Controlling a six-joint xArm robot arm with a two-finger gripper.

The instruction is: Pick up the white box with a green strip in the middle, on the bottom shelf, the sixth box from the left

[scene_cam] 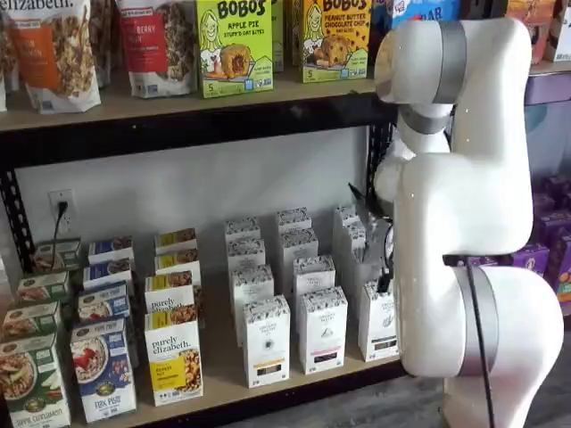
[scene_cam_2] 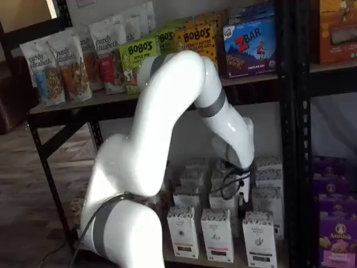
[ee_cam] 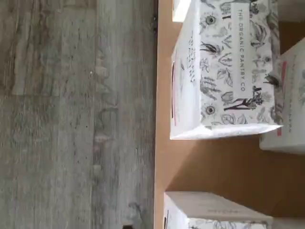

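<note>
The white box (scene_cam: pixel 378 321) stands at the front of the bottom shelf (scene_cam: pixel 223 374) — the rightmost of three tall white cartons in the front row in a shelf view, partly hidden by the white arm (scene_cam: pixel 464 214). In the other shelf view it shows at (scene_cam_2: pixel 259 239). The gripper (scene_cam_2: pixel 241 204) hangs low among the cartons just behind it, only dark parts showing — whether it is spread or closed I cannot tell. The wrist view looks down on a floral-printed carton top (ee_cam: pixel 228 67) by the shelf's edge.
</note>
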